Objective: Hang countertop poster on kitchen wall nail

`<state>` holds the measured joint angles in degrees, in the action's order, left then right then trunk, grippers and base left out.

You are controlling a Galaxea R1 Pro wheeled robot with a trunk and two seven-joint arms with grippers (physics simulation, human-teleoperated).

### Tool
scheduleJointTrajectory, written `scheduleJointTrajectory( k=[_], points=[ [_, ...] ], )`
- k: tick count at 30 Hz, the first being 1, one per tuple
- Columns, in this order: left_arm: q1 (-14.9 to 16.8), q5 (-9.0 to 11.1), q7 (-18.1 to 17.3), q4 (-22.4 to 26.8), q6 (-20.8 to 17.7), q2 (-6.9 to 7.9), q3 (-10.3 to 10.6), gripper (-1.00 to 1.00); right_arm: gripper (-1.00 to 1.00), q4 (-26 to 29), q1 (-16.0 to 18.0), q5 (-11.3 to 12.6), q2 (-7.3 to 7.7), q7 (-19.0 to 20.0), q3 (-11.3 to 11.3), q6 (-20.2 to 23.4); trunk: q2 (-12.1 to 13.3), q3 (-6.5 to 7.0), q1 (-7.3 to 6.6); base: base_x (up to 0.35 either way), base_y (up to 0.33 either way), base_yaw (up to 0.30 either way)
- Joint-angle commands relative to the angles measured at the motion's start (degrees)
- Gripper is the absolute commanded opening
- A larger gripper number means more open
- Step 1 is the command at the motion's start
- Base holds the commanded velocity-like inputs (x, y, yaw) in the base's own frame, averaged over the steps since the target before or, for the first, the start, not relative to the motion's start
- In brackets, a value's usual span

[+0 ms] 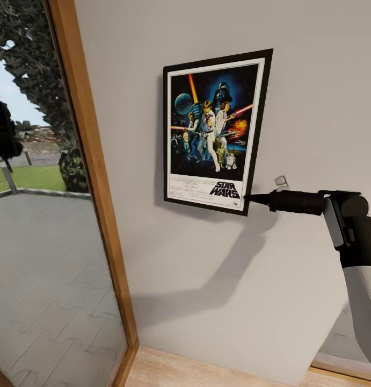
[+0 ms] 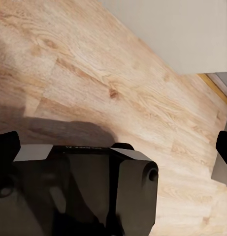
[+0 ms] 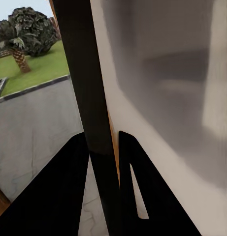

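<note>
At the centre of the head view, the poster (image 1: 216, 131) stands against the pale wall (image 1: 206, 301), tilted slightly so that its top right corner sits highest. Its black frame, white border and "STAR WARS" lettering at the bottom are plain to read. From the right edge of the frame the right gripper (image 1: 248, 198) reaches in level, its dark fingertips meeting the poster's lower right corner. In the right wrist view the poster's black edge (image 3: 91, 113) runs up between the two dark fingers (image 3: 61, 191), which are clamped on it from both sides. A small grey wall nail (image 1: 281, 181) juts from the wall just right of the poster, a little above the gripper. A tall wooden window frame (image 1: 94, 172) runs down the left of the head view, with paving, grass and trees behind the glass. In the left wrist view the left gripper (image 2: 118, 147) points down over a light wood floor (image 2: 93, 69); its fingertips sit far apart at the picture's side edges, with nothing between them.
</note>
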<state>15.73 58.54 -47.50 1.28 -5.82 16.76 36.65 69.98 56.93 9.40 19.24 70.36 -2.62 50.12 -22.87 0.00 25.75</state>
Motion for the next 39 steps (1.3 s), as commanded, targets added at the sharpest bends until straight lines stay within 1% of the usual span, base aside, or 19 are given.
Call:
scheduleJointTrajectory(
  k=[1, 17, 24, 39],
  points=[
    [0.0, 0.61, -0.18, 0.04, -0.6, 0.02, 0.3, 1.0, -1.0, -0.02, 0.02, 0.27, 0.01, 0.13, -0.01, 0.42, -0.05, -0.02, 0.04, 0.138, 0.0, 0.0],
    [0.0, 0.61, -0.15, 0.04, -0.6, 0.02, 0.29, 1.0, -1.0, -0.02, 0.02, 0.27, 0.01, 0.13, -0.01, 0.42, -0.05, -0.02, 0.04, 0.025, 0.0, 0.0],
    [0.0, 0.61, -0.14, 0.04, -0.6, 0.02, 0.28, 1.0, -1.0, -0.02, 0.02, 0.27, 0.01, 0.13, 0.0, 0.4, -0.05, -0.02, 0.04, 0.083, 0.0, 0.0],
    [0.0, 0.61, -0.13, 0.04, -0.6, 0.02, 0.27, 1.0, -1.0, -0.02, 0.02, 0.27, 0.01, 0.13, 0.08, 0.33, -0.05, -0.02, 0.04, 0.006, 0.0, 0.0]
  ],
)
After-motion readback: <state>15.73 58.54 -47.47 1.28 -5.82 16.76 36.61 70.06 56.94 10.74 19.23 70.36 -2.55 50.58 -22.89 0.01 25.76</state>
